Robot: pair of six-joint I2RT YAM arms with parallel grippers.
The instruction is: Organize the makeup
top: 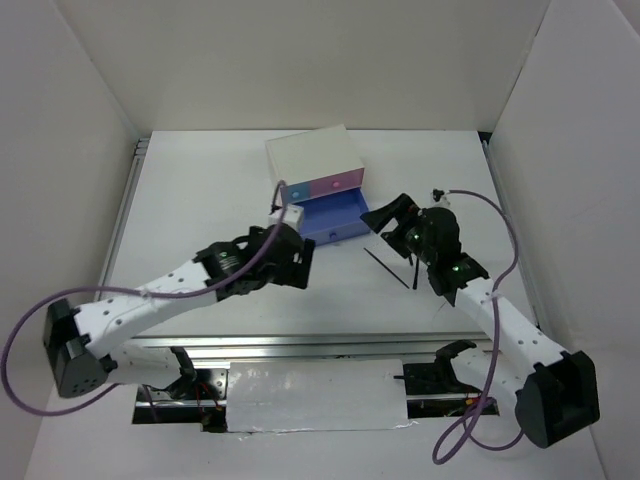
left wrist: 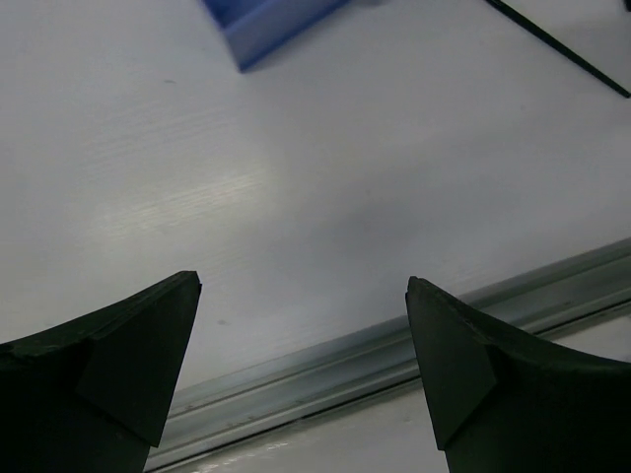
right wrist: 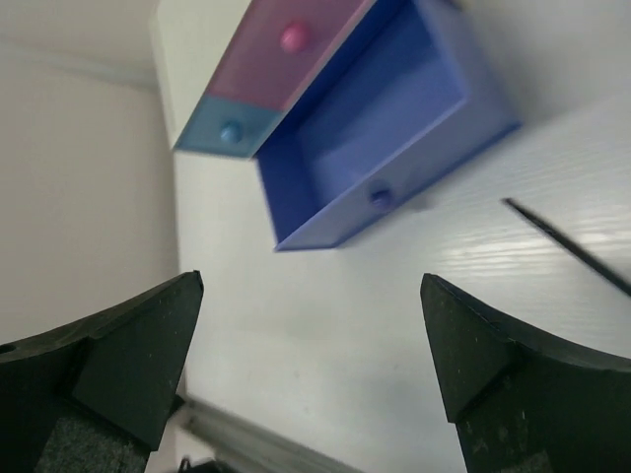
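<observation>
Thin black brush lies just beside right gripper.

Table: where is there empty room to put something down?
Free: the wide white patch left of the white box, out to the side rail; also the near strip between the open blue drawer and the front rail. Crowded: just around that drawer, where the left gripper, the right gripper and the thin black brushes sit close together.
</observation>
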